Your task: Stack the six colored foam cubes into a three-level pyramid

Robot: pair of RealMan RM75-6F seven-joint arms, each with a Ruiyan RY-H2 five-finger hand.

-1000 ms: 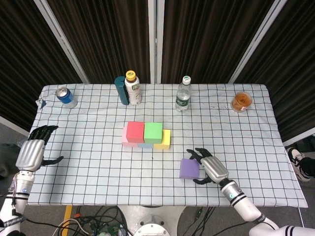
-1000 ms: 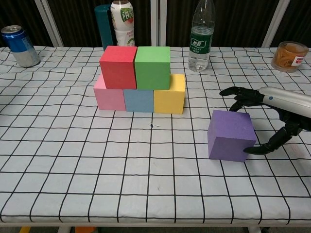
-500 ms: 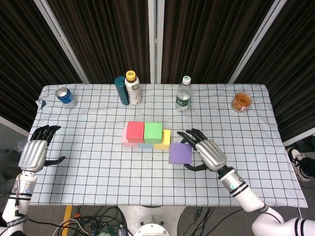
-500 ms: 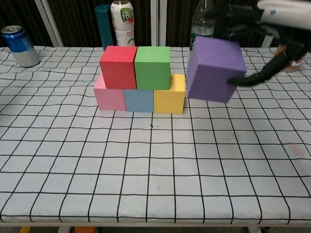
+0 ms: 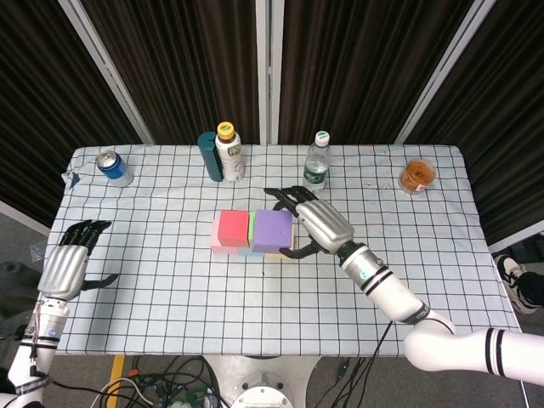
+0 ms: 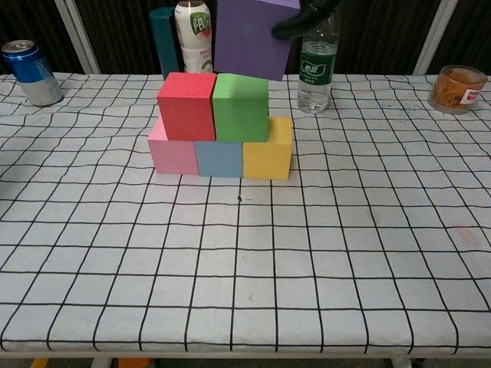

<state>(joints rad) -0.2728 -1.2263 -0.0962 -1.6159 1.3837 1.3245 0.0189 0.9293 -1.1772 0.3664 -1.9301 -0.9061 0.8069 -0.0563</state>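
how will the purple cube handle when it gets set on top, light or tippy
Probably light: the right robot hand holds the purple cube aloft by its sides. Its flat faces suggest little tipping or rolling once it rests across the red cube and green cube. Foam may squash slightly.

Label print shows on the white bottle (image 6: 192,31) and the clear water bottle (image 6: 315,67). Some of it is legible in the chest view.

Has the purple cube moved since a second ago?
Yes. The purple cube, held by the right hand, went from the table right of the yellow cube up and leftward; it now hangs above the green cube.
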